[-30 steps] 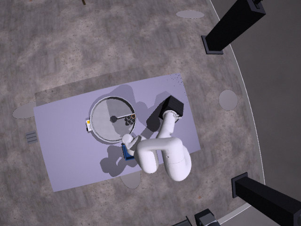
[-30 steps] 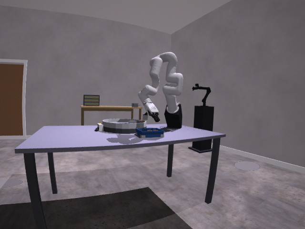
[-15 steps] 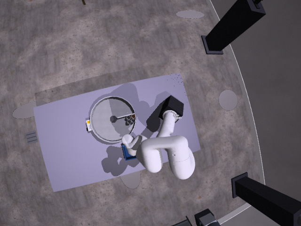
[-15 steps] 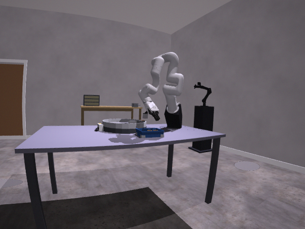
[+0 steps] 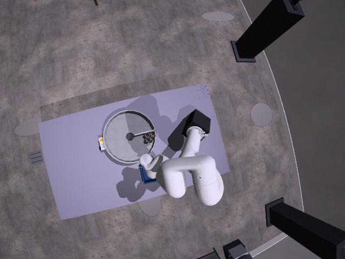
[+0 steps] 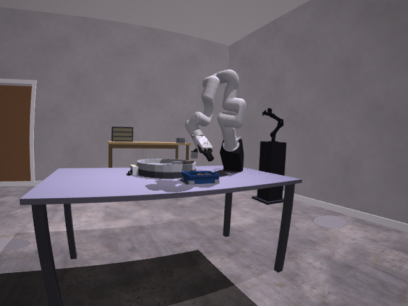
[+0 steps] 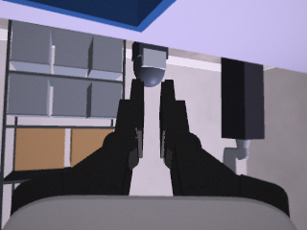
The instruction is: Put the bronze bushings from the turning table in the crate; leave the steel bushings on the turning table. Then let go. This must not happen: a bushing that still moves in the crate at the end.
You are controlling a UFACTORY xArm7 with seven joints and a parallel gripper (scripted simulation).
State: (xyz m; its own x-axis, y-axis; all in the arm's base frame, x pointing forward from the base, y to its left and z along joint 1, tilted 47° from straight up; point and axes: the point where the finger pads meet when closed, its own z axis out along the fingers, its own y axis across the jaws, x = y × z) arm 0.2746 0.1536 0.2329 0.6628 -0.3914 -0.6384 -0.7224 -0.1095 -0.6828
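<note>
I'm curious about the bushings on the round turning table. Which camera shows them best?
The top view: the bushings sit clustered by the turning table's rim, one ringed in bronze. The exterior view shows only a dark smudge; the wrist view shows none.

Grey walls (image 6: 99,59), mottled floor (image 6: 329,263), brown door (image 6: 14,131), wooden side table (image 6: 145,143)

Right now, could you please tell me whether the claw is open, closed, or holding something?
Claw: closed to a narrow gap, with nothing between the fingers; raised above the blue crate.
</note>
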